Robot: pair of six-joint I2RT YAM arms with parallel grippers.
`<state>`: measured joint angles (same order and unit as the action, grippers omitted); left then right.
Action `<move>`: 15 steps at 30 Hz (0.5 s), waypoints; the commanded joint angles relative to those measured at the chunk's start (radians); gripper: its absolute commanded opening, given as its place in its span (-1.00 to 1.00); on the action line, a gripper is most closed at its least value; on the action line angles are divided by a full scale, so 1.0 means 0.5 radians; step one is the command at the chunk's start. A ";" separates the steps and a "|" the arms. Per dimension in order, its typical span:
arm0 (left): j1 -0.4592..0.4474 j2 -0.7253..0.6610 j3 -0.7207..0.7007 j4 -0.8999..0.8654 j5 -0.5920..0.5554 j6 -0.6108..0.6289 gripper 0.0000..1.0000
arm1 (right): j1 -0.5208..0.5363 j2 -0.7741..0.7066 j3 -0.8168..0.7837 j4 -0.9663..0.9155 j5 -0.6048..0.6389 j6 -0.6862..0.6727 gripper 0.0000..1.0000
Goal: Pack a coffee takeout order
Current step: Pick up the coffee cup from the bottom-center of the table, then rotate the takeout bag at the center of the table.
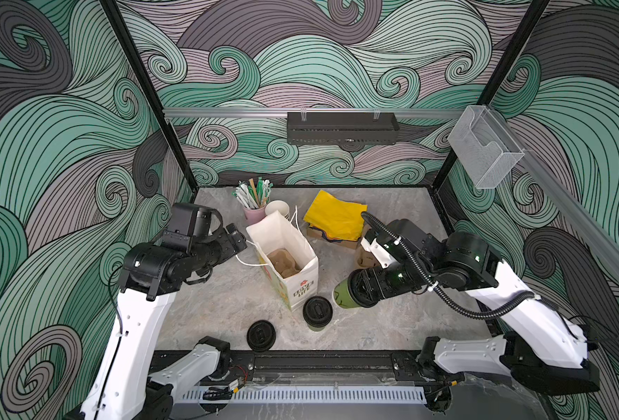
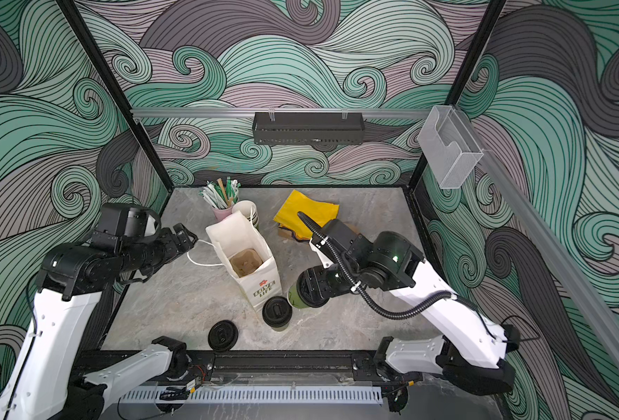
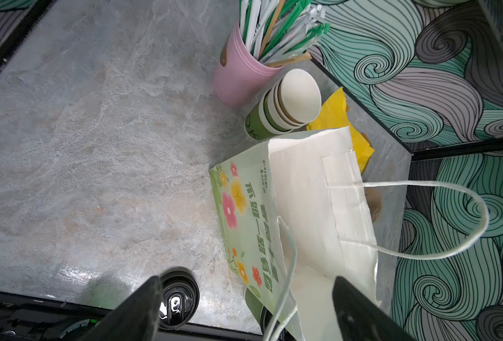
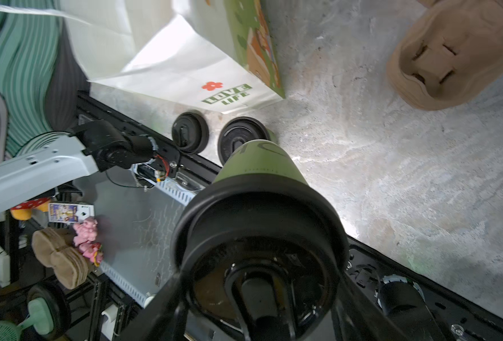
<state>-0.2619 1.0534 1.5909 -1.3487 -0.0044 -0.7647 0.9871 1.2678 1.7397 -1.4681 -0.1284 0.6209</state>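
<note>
Gripping a lidded cup (image 1: 342,296) by its lid end, our right gripper (image 1: 361,291) holds it tipped on its side just right of the paper bag (image 1: 302,287), jaws pinching the cup; it is clear of the table (image 1: 228,291); a second lidded cup (image 1: 317,312) stands just in front of the bag; a loose lid (image 1: 261,335) lies near the front edge; napkins (image 1: 337,216) lie behind the bag; our left gripper (image 1: 238,238) hovers beside the bag's handle (image 1: 246,260), jaws spread wide.

I count two lidded olive-green cups (image 1: 317,311) (image 1: 342,295), one loose black lid (image 1: 261,335), one paper bag (image 1: 300,287), two pulp carriers (image 1: 284,263) (image 1: 368,260).
</note>
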 commanded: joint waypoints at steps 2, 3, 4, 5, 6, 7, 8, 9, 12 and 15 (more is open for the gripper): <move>0.012 0.050 0.003 0.021 0.230 0.115 0.82 | 0.045 0.131 0.237 -0.036 -0.118 -0.074 0.36; 0.012 0.056 -0.039 0.067 0.307 0.148 0.78 | 0.060 0.173 0.309 -0.036 -0.143 -0.090 0.36; 0.014 0.059 -0.073 0.089 0.346 0.155 0.73 | 0.074 0.216 0.377 -0.040 -0.183 -0.111 0.36; 0.013 0.060 -0.100 0.109 0.376 0.156 0.69 | 0.085 0.252 0.439 -0.048 -0.211 -0.129 0.36; 0.015 0.059 -0.131 0.145 0.415 0.155 0.61 | 0.097 0.295 0.510 -0.061 -0.233 -0.151 0.36; 0.016 0.057 -0.161 0.183 0.462 0.150 0.54 | 0.100 0.334 0.575 -0.080 -0.251 -0.167 0.36; 0.015 0.054 -0.184 0.214 0.495 0.141 0.47 | 0.103 0.365 0.626 -0.091 -0.263 -0.181 0.37; 0.015 0.053 -0.211 0.251 0.539 0.132 0.36 | 0.106 0.391 0.664 -0.095 -0.265 -0.191 0.37; 0.015 0.065 -0.300 0.328 0.671 0.106 0.21 | 0.103 0.451 0.754 -0.095 -0.254 -0.220 0.37; 0.016 0.087 -0.358 0.343 0.741 0.086 0.20 | 0.104 0.504 0.813 -0.098 -0.241 -0.247 0.37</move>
<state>-0.2619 1.0866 1.4223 -1.2152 0.2897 -0.7181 1.0348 1.5055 2.1143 -1.4864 -0.2432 0.5282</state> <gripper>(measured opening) 0.603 0.688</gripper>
